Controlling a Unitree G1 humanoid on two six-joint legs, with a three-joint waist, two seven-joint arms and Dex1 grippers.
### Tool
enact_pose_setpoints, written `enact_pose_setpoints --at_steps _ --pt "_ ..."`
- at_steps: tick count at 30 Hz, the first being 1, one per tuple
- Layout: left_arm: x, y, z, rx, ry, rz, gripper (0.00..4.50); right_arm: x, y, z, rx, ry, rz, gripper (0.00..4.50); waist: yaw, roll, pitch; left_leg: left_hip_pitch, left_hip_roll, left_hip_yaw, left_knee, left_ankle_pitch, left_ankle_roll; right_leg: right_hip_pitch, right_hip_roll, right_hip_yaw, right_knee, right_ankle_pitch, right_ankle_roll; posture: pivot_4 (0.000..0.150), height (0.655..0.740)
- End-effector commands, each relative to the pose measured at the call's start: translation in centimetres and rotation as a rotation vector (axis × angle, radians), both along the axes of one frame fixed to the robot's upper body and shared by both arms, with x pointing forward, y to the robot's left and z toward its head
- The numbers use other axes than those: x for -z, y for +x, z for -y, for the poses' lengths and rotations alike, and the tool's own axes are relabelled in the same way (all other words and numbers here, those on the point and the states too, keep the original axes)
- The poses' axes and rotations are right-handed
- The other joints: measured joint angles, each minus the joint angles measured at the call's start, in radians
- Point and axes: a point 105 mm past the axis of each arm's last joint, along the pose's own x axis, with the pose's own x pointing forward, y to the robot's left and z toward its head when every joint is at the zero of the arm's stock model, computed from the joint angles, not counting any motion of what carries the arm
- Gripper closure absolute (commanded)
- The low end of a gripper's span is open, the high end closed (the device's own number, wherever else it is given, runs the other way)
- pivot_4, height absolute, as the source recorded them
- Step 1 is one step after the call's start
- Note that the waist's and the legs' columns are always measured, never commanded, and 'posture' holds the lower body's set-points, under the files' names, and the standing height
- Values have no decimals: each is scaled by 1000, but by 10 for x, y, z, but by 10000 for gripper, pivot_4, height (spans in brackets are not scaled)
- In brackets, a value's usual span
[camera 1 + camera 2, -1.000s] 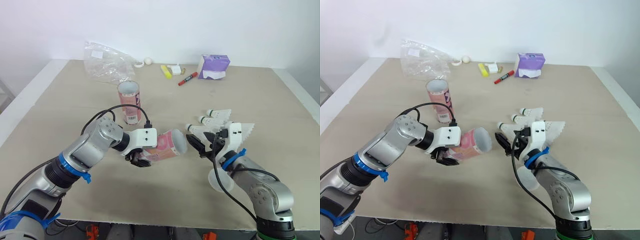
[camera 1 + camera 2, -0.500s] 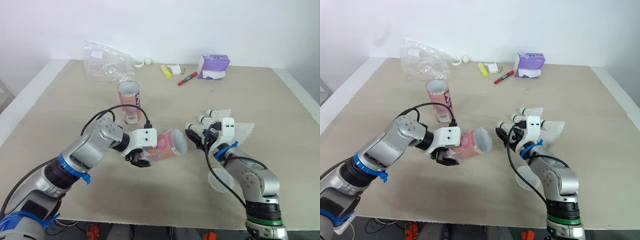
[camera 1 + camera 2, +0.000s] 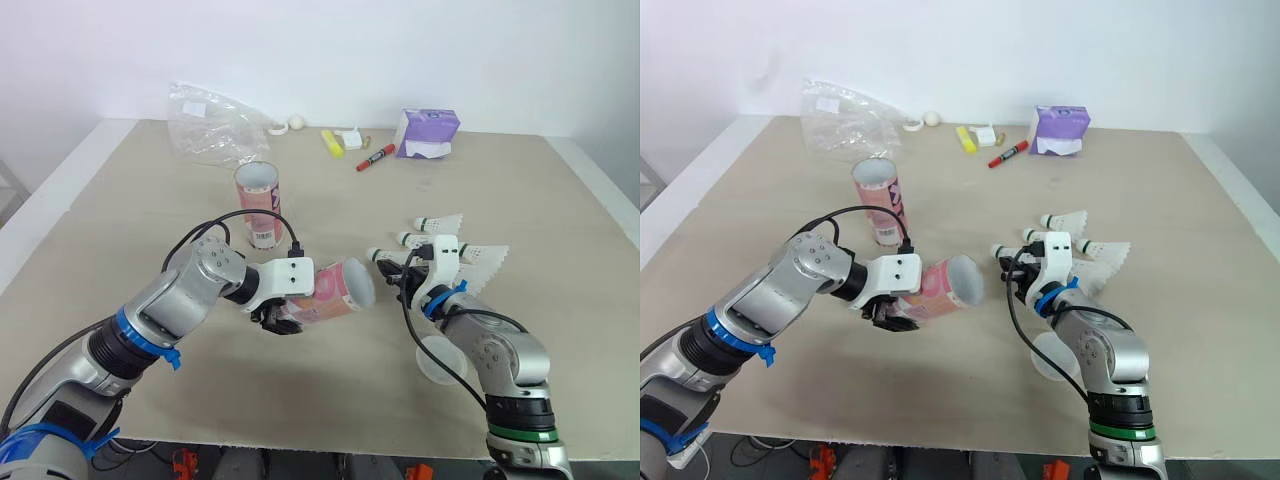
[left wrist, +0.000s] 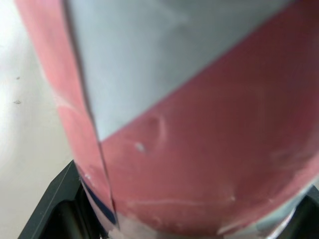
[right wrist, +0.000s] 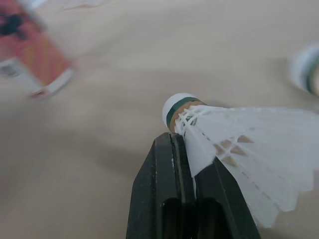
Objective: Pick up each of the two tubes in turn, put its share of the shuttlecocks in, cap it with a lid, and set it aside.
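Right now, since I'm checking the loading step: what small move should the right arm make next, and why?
Probably ease the right gripper toward the open mouth of the tube, cork first. It is shut on a shuttlecock whose cork points toward the tilted tube, which the left gripper holds, and the shuttlecock is not yet inside.

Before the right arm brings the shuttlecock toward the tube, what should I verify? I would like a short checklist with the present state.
1. Left gripper shut on the tube: ok.
2. Tube mouth uncapped, facing the right gripper: ok.
3. Shuttlecock pinched at its feathers, cork leading: ok.
4. Cork lined up with the mouth: cannot tell.
5. Lid lying ready on the table: ok.
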Motion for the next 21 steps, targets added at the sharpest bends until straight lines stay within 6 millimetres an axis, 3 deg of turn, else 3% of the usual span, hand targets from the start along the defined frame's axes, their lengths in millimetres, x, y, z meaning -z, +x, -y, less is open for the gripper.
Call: enact_pose_setpoints --at_steps 1,5,8,11,14,21 --pt "10 0 -3 -13 21 -20 12863 -71 -30 -6 -170 -169 316 44339 1 2 1 -1 0 0 0 0 0 0 0 0 0 0 0 1500 7400" --pt "10 1 -4 -11 21 -19 12863 -108 -61 -4 -324 -387 531 44339 2 2 1 0 -1 -1 -1 0 0 1 0 0 -1 -1 1 1500 7400" --pt "10 2 -4 -9 22 -21 12863 -122 -85 -4 -478 -537 661 44339 2 2 1 1 -1 -1 -1 0 0 1 0 -1 -1 -1 1 1500 7400" --pt "11 2 -3 -6 23 -23 12863 -116 -104 -5 -625 -678 696 44339 2 1 1 1 -1 -1 0 0 0 2 0 0 -1 -1 1 1500 7400" --pt "11 3 -2 -2 22 -23 12863 -106 -112 -10 -704 -715 689 44339 2 1 1 2 -1 0 0 0 0 2 -1 0 -1 -1 1 1500 7400" --pt "10 4 1 1 17 -20 12863 -79 -111 -29 -802 -768 705 44339 3 1 1 2 -1 0 2 0 0 3 -1 0 -1 -1 1 1500 7400"
